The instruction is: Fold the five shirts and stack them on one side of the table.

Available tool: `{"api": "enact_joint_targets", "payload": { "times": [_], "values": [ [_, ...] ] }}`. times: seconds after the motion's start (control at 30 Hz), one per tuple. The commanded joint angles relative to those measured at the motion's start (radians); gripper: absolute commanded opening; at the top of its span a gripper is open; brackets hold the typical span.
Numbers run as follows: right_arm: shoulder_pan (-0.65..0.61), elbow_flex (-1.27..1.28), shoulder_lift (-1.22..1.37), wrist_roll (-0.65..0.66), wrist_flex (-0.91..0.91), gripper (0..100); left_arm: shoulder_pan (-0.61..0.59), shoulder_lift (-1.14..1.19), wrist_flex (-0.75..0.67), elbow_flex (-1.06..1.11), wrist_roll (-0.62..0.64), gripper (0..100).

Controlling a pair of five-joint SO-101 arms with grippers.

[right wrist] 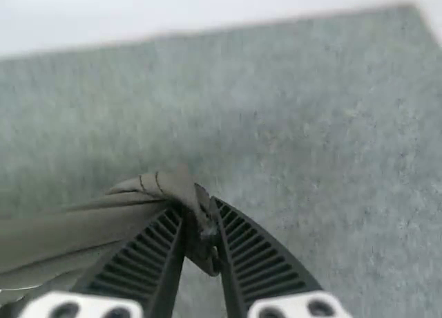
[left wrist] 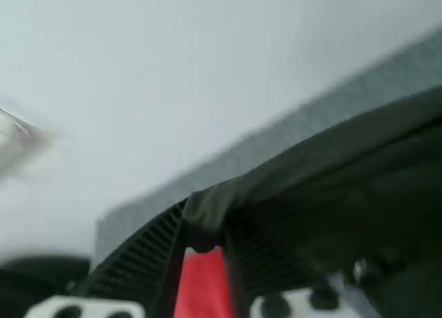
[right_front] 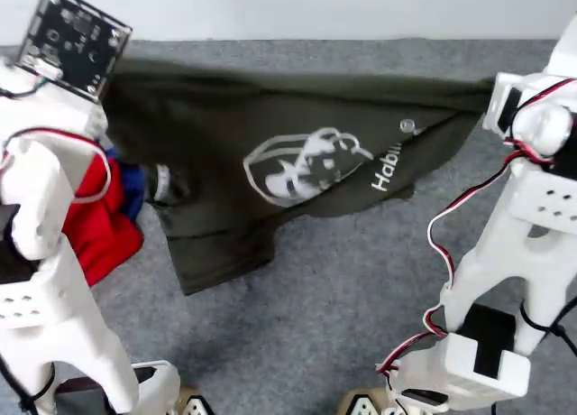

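Jaws clenched: left gripper (left wrist: 204, 243) and right gripper (right wrist: 201, 229) each pinch an edge of dark olive printed cotton shirt (right_front: 270, 117), stretched over grey felt table (right_front: 361, 280). Likely spreading step; next, lower it flat.

One overhead cam, two wrist cams.
My high view looks down on the table (right_front: 361, 280); wrist cams sit close behind their fingers (right wrist: 148, 252). All three share the shirt (right_front: 225, 117).

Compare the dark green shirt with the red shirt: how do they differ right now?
The dark green shirt is spread wide, pinched at opposite ends by the left gripper and right gripper; the red shirt lies bunched on the table, ungripped. The dark green shirt shows a white print; the red shirt's visible part is plain. Both are unfolded.
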Motion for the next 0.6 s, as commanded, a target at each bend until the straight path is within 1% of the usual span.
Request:
{"api": "enact_joint_targets", "payload": {
  "times": [0.0, 0.1, 0.23, 0.3, 0.4, 0.5, 0.57],
  "values": [
    [0.033, 0.178, -0.025, 0.072, 0.042, 0.9, -0.009, -0.029, 0.086, 0.064, -0.012, 2],
    [0.039, 0.361, -0.027, 0.117, 0.042, 0.9, -0.009, -0.025, 0.086, 0.209, -0.040, 2],
    [0.018, 0.591, -0.010, 0.169, 0.028, 0.9, -0.009, -0.020, 0.058, 0.475, -0.112, 2],
    [-0.004, 0.680, 0.016, 0.189, 0.018, 0.9, -0.012, -0.020, 0.015, 0.607, -0.138, 2],
    [-0.036, 0.770, 0.091, 0.192, -0.015, 0.9, -0.061, -0.020, -0.084, 0.782, -0.143, 2],
    [-0.065, 0.799, 0.196, 0.189, -0.047, 0.9, -0.117, -0.020, -0.187, 0.926, -0.164, 2],
    [-0.082, 0.798, 0.277, 0.189, -0.047, 0.9, -0.143, -0.021, -0.227, 0.990, -0.176, 2]
  ]
}}
